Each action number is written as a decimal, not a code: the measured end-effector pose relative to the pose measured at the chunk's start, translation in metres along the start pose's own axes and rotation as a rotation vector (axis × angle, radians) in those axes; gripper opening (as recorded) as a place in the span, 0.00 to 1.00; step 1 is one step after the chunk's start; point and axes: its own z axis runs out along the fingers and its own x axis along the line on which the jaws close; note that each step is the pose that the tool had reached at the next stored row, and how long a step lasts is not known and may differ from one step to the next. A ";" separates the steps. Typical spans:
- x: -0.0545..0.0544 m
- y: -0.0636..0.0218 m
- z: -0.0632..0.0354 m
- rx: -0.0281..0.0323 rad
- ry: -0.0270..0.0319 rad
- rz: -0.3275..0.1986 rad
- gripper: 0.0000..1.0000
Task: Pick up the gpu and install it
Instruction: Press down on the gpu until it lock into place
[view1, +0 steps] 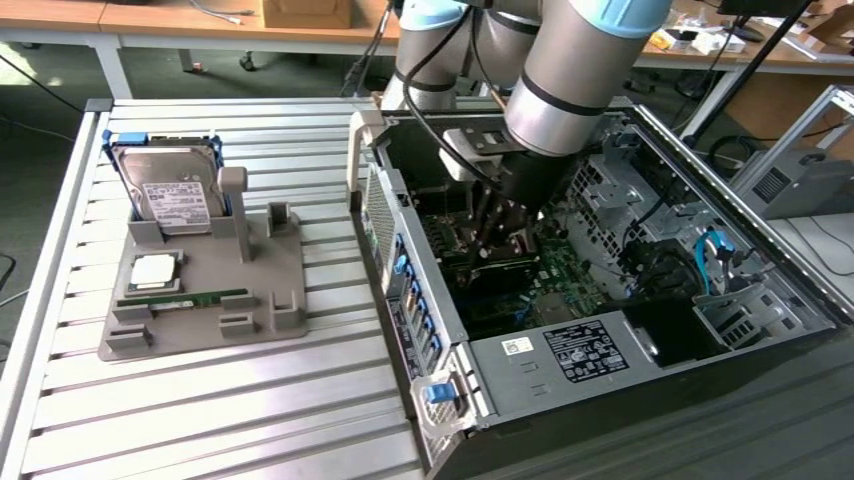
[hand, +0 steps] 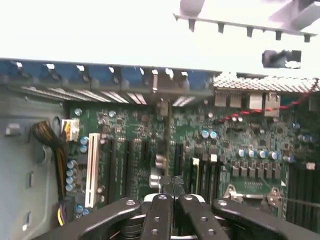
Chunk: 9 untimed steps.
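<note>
Exterior view
Arm: it reached down from the far side into the open PC case (view1: 747, 270), which lay on its side at the exterior view's right of the slatted table (view1: 200, 400).
Gripper (view1: 501, 235): low inside the case, just above the motherboard (view1: 574, 275), fingers drawn close together.
Gpu (view1: 505, 268): a dark card stood edge-on under the fingers, down among the board's slots; judged to be in or at its slot, though whether it was fully seated could not be told.
Fixture (view1: 200, 300): the grey holder sat at the view's left, well apart from the case; it held the hard drive (view1: 167, 195) upright at its far end and the green memory stick (view1: 187, 298) flat nearer the front, likely so each part offered a clean edge to grasp.

Wrist view
Gripper (hand: 172, 197): the black fingers were nearly together, at the top edge of the gpu (hand: 164, 150), which ran away from the camera as a thin vertical strip.
Slots (hand: 117, 165): long dark ones and one white lay parallel beside the card, so standing it edge-down matched their direction.
Rear wall (hand: 115, 80): the card's far end met the blue-tabbed bracket openings, probably where its metal strip belonged.
</note>
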 end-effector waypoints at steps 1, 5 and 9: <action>0.000 0.0019 0.0003 0.0001 0.0010 0.000 0.13; -0.001 0.0191 0.0025 0.0016 0.0014 0.000 0.13; -0.001 0.0216 0.0039 0.0016 0.0019 0.000 0.13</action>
